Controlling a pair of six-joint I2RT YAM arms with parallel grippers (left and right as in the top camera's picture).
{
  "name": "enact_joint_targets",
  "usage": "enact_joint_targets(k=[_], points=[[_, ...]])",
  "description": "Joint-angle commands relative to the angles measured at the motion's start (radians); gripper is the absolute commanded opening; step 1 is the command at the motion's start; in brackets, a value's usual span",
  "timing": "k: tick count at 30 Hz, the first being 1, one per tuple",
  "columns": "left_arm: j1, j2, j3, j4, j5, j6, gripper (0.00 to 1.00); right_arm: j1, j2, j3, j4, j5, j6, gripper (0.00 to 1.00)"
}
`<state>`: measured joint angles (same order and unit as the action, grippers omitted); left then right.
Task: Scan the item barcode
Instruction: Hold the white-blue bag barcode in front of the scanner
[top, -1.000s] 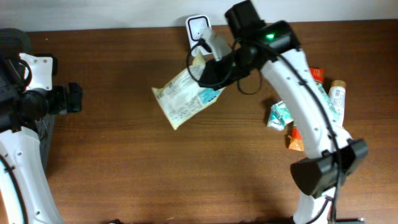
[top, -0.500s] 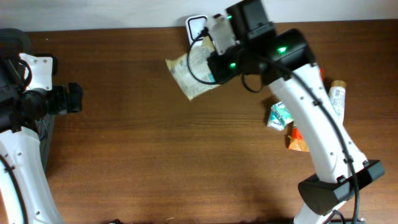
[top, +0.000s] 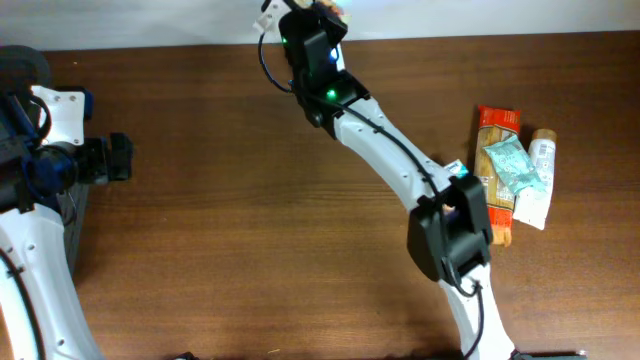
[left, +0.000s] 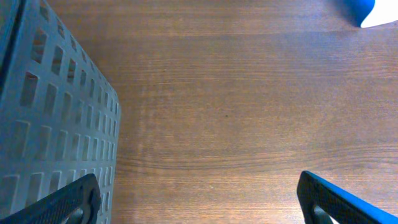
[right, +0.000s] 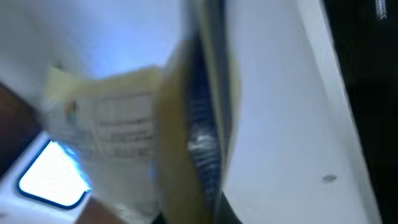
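Beside the left gripper (top: 121, 158), idle with jaws spread wide and nothing between them, sits a grey perforated plastic basket (left: 43, 118) on the brown wooden table (left: 236, 93), presumably to receive scanned goods. Further right, the right gripper (top: 303, 14) reaches to the table's far edge, clamped shut on a pale yellowish printed packet (right: 112, 124). The packet hangs just ahead of its fingers over a white lit panel (right: 53, 180), apparently the scanner window, so the barcode can be read. Behind that arm's elbow lies a heap of assorted snack packets (top: 512, 165), untouched.
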<state>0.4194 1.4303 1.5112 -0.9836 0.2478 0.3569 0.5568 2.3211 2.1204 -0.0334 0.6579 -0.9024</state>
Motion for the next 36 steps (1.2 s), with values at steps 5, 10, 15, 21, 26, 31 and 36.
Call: enact_joint_targets(k=[5, 10, 15, 21, 26, 31, 36], points=[[0.003, -0.006, 0.011, 0.002, 0.011, 0.015, 0.99, -0.053, 0.076, 0.016, 0.108, 0.077, -0.201, 0.04], [0.003, -0.006, 0.011, 0.002, 0.011, 0.015, 0.99, -0.084, 0.076, 0.016, 0.196, 0.081, -0.227, 0.04], [0.003, -0.006, 0.011, 0.002, 0.011, 0.015, 0.99, -0.095, 0.076, 0.016, 0.224, 0.049, -0.227, 0.04], [0.003, -0.006, 0.011, 0.002, 0.01, 0.015, 0.99, -0.092, 0.076, 0.016, 0.185, 0.054, -0.225, 0.04], [0.003, -0.006, 0.011, 0.002, 0.011, 0.015, 0.99, -0.092, 0.076, 0.016, 0.172, 0.062, -0.223, 0.04], [0.003, -0.006, 0.011, 0.002, 0.011, 0.015, 0.99, -0.085, 0.066, 0.016, 0.164, 0.077, -0.222, 0.04], [0.003, -0.006, 0.011, 0.002, 0.011, 0.015, 0.99, -0.067, -0.114, 0.016, -0.063, 0.01, 0.06, 0.04]])
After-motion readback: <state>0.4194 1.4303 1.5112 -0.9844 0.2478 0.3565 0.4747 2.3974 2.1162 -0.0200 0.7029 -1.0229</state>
